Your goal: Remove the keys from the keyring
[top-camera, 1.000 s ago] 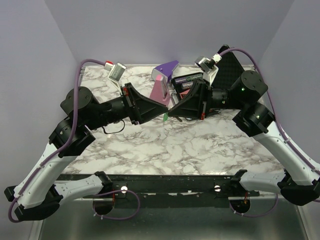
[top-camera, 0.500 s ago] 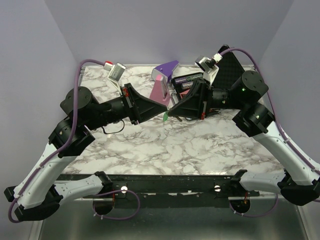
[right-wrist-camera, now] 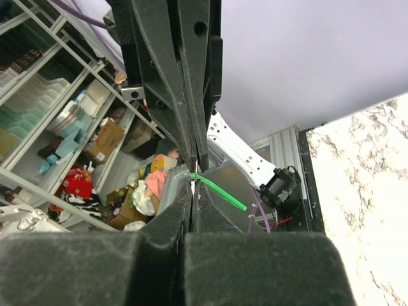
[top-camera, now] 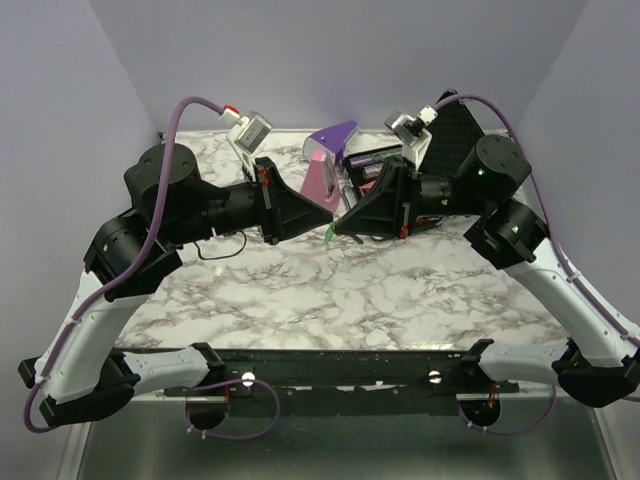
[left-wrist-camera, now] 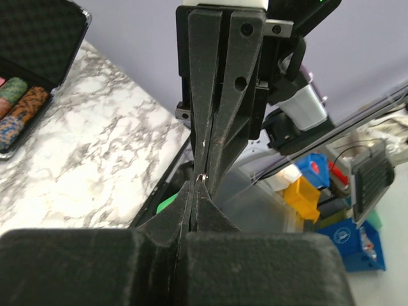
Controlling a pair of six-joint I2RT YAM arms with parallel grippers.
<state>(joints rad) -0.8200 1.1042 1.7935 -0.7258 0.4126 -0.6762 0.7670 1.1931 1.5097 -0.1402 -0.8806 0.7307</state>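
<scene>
Where white, grey-veined marble table (top-camera: pixel 300 300) meets plain lilac walls, the left gripper (top-camera: pixel 334 214) and right gripper (top-camera: pixel 340 227), matte black tapered wedges, are both clenched tip to tip above it. A slim green key (top-camera: pixel 329 235) dangles at their junction, beside a glinting keyring (left-wrist-camera: pixel 201 178).

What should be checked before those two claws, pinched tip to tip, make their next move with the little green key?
1. Left gripper shut: ok.
2. Right gripper shut: ok.
3. Tips meeting above the table: ok.
4. Green key sticking out at the tips, off the marble: ok.
5. Ring gripped: only a silvery glint shows between the tips, cannot tell.
6. Key off the ring: cannot tell.
</scene>
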